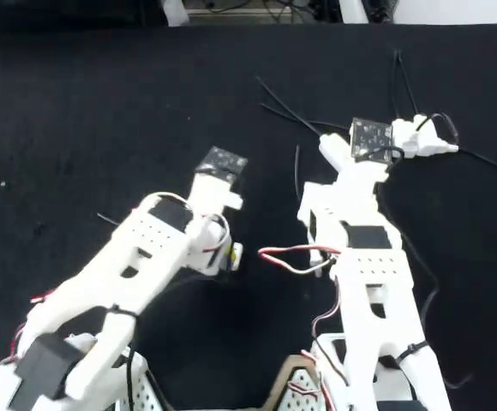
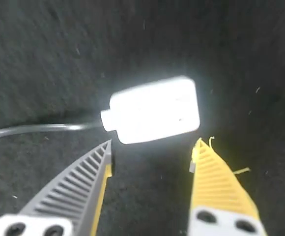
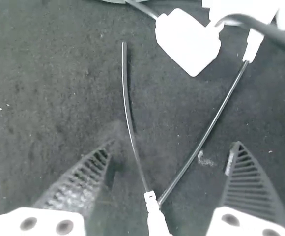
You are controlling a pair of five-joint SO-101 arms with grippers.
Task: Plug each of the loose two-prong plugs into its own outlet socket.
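Note:
A white outlet block lies flat on the black table, its cable [image 2: 39,129] trailing off to one side. My left gripper [image 2: 152,147] hovers open just short of it, one finger [image 2: 86,179] grey and the other yellow, nothing between them. My right gripper [image 3: 172,147] is open too, above two thin black cables [image 3: 130,123] that meet at a small white connector [image 3: 151,199]. Farther out lies a white plug [image 3: 189,39] beside white outlet parts [image 3: 250,10]. In the high view those white pieces [image 1: 428,137] sit just past the right arm's wrist [image 1: 373,141].
Thin black cables [image 1: 291,111] cross the black table behind the right arm. The left arm's wrist [image 1: 211,255] is near the table's middle. Red and white wires [image 1: 291,257] loop between the two arms. A perforated white base [image 1: 304,390] stands at the front edge.

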